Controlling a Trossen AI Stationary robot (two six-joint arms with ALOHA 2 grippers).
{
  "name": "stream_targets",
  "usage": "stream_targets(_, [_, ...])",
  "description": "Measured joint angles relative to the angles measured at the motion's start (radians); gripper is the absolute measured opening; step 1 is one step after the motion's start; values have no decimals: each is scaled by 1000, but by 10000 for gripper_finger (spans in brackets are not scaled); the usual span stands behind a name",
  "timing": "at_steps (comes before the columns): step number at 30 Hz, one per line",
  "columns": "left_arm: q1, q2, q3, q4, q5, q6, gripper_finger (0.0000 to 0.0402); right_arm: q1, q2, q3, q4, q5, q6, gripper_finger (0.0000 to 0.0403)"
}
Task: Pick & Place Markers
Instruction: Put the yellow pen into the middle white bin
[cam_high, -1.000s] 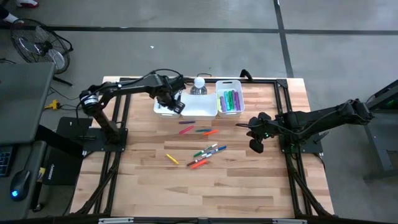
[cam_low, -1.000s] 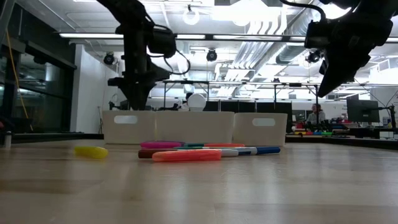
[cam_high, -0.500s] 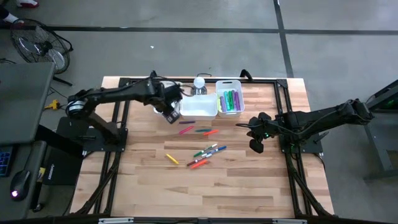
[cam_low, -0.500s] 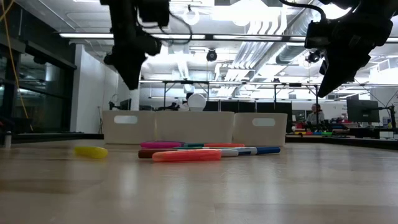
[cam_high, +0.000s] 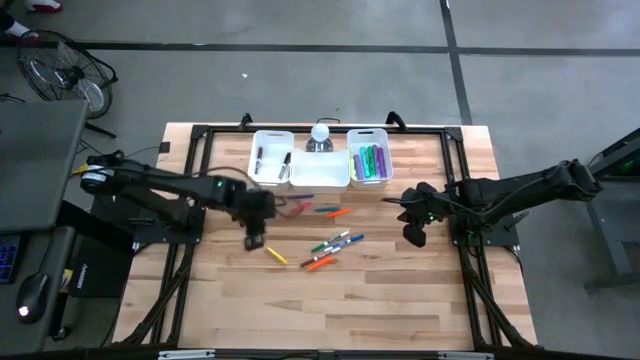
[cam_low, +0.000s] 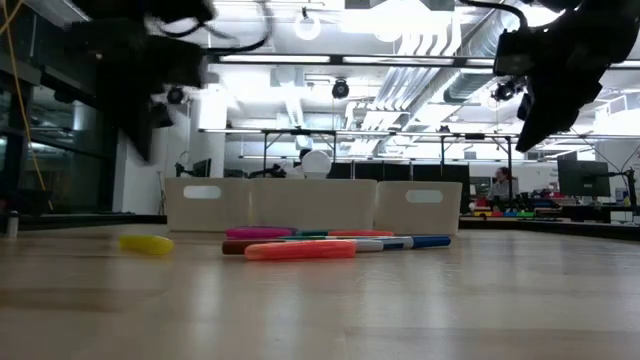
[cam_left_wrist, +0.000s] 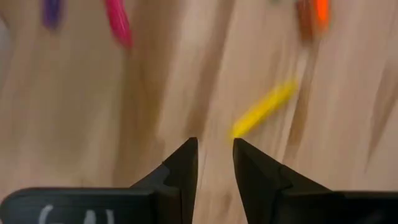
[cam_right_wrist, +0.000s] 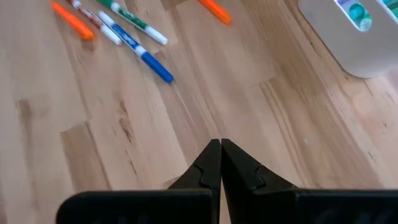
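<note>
Left gripper above table, fingers slightly parted, empty, near yellow marker. Advice: centre gap over barrel, lower straight, then squeeze. Other markers loose mid-table. Right gripper clenched, waiting at right side.

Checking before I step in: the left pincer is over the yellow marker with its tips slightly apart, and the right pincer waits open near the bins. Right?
Not quite. The right pincer is shut, its tips pressed together in the right wrist view. The rest holds: the left pincer hangs by the yellow marker, tips slightly apart and empty, and the right arm waits near the bins.
</note>
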Motion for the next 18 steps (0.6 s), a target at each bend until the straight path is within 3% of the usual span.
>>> stream_targets(3, [-76,-7,-30,21,-15,14,97,0,-25,0,-2,-7,26,0])
stream_targets(11, [-244,31,-41,32,-74,271,97,27,-46,0,17,-19,65,0])
stream_targets(18, [-290,115,-42,112,-149,458,97,62,-34,1,52,-15,136,0])
